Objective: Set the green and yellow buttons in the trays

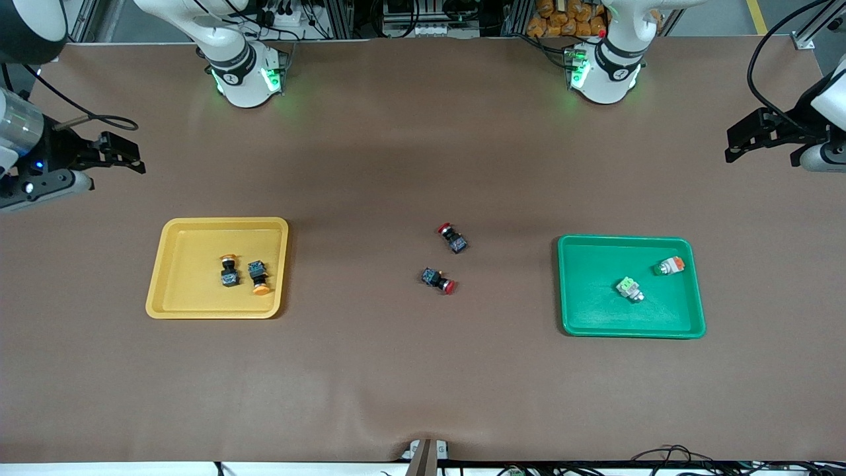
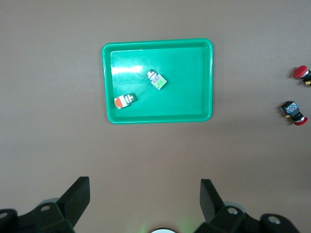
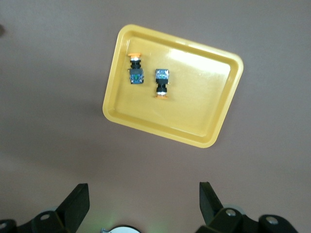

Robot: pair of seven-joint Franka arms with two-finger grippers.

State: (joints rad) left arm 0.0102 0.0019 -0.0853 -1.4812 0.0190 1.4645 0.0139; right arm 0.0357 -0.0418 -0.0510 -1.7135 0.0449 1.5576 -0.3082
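The yellow tray [image 1: 192, 294] holds two black-bodied buttons with yellow-orange caps [image 1: 229, 271] [image 1: 259, 276]; the right wrist view shows the tray [image 3: 194, 107] and both buttons [image 3: 135, 68] [image 3: 162, 82]. The green tray [image 1: 595, 304] holds two whitish buttons, one with a light-green top [image 1: 630, 288] and one with an orange top [image 1: 669, 266]; the left wrist view shows this tray [image 2: 184, 97] and both buttons [image 2: 157, 79] [image 2: 125, 100]. My right gripper [image 1: 129, 157] [image 3: 144, 199] is open and empty over bare table at the right arm's end. My left gripper [image 1: 733, 142] [image 2: 145, 194] is open and empty over bare table at the left arm's end.
Two black-bodied switches with red caps [image 1: 453, 238] [image 1: 439, 279] lie on the brown table between the trays. They also show at the edge of the left wrist view [image 2: 302, 74] [image 2: 293, 111].
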